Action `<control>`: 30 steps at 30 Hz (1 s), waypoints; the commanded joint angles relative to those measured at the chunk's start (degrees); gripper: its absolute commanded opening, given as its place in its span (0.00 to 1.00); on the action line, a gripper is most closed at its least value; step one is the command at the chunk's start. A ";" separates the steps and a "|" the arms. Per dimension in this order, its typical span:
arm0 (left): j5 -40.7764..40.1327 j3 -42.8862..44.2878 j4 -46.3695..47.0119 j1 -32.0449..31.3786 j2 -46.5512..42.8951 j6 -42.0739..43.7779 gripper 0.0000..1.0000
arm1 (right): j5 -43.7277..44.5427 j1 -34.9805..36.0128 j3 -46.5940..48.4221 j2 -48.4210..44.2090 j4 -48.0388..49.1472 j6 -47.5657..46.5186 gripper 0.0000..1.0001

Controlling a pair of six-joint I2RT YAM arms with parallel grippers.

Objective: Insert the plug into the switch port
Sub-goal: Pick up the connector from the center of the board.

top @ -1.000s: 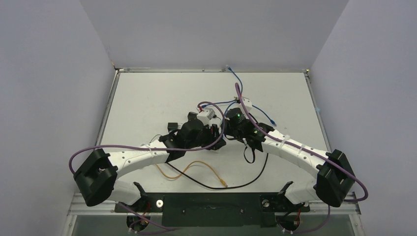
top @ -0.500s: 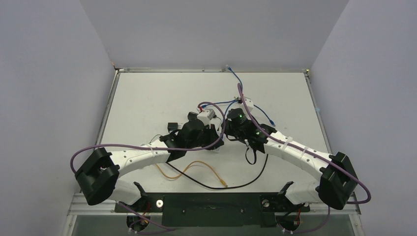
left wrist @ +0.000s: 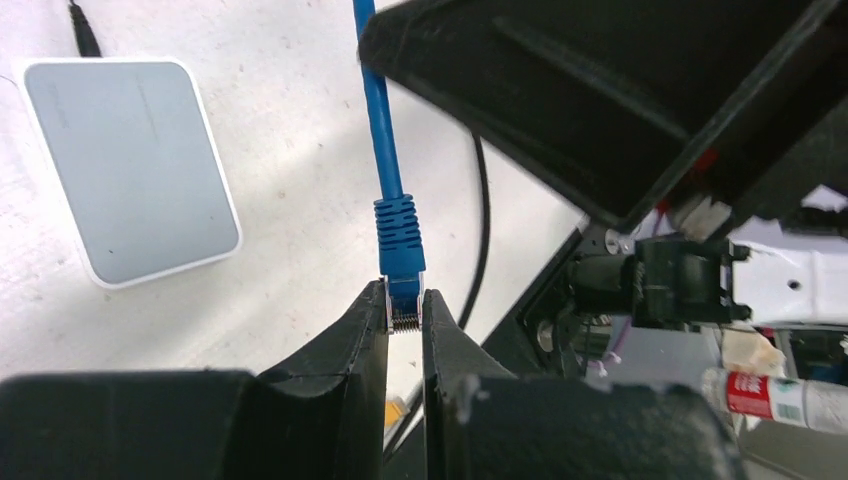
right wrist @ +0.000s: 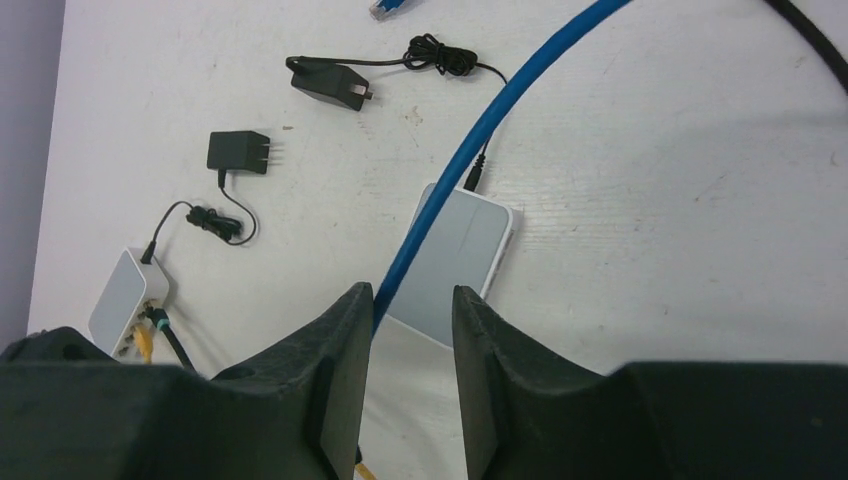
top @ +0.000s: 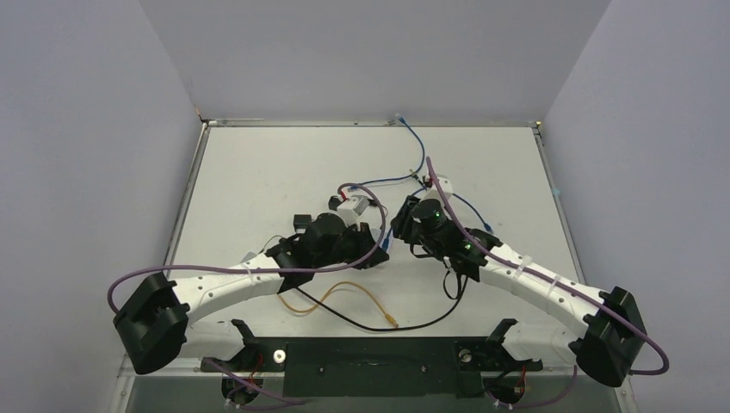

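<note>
My left gripper [left wrist: 404, 295] is shut on the clear tip of the blue plug [left wrist: 400, 235], held well above the table with its blue cable [left wrist: 378, 100] running away from me. The flat white box with the pale grey face [left wrist: 130, 170] lies to the plug's left, apart from it; its switch port on the narrow edge does not show. In the right wrist view the same box [right wrist: 460, 245] lies beyond my right gripper [right wrist: 411, 295], which is open. The blue cable [right wrist: 480, 140] passes beside its left finger [right wrist: 345, 340], unpinched. From the top both grippers [top: 380, 247] [top: 402, 226] meet mid-table, hiding the box.
A second white box [right wrist: 125, 300] with yellow and black leads plugged in lies at the left. Two black power adapters [right wrist: 238, 150] [right wrist: 330, 82] lie beyond it, and a loose blue plug [right wrist: 388, 8] farther off. Orange [top: 344, 297] and black [top: 430, 318] cables loop near the bases.
My left gripper has closed on the blue plug. The right gripper has opened off the blue cable, and the right arm has drawn back to the right.
</note>
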 commanded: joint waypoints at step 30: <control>51.86 -19.34 27.94 16.32 -16.51 -34.52 0.00 | -10.43 28.85 -4.65 -23.12 -3.00 -83.11 0.47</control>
